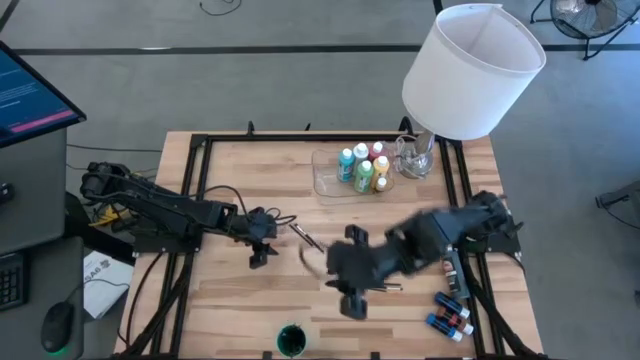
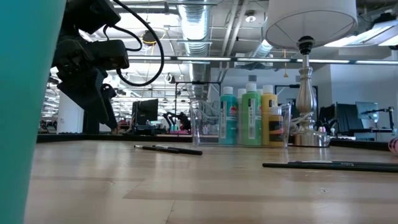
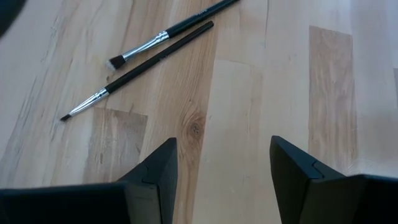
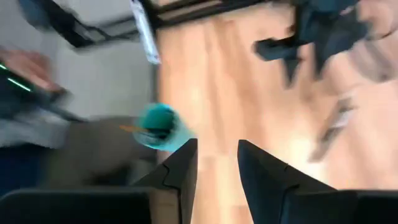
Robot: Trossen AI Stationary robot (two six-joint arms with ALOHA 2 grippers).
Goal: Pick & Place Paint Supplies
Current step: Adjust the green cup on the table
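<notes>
Table: wood top on a grey floor, black frame rails along its sides; open workshop room with ceiling ducts behind it in the low view.
Lamp: white shade over the table's 1 o'clock corner, metal base just beside the tray.
Tray: clear, at 12 o'clock on the table; upright bottles packed in its right part, teal, green, yellow and red/pink showing.
Left gripper: at about 9 o'clock from table centre, above the wood, jaws apart with bare board between them, holding nothing.
Brushes: two thin dark-handled ones lying side by side and nearly touching, flat on the wood, just past the left fingers, not between them. From above they sit at 3 o'clock of the left gripper, near it.
Right gripper: near table centre toward 6 o'clock, blurred; jaws narrow with a small gap, nothing seen in them.
Cup: teal, at the table's 6 o'clock edge, at 8 o'clock of the right gripper, apart from it.
Third brush: dark, flat on the wood near the right gripper.
Small bottles: a few lying at the 4 o'clock corner, well apart from both grippers.
</notes>
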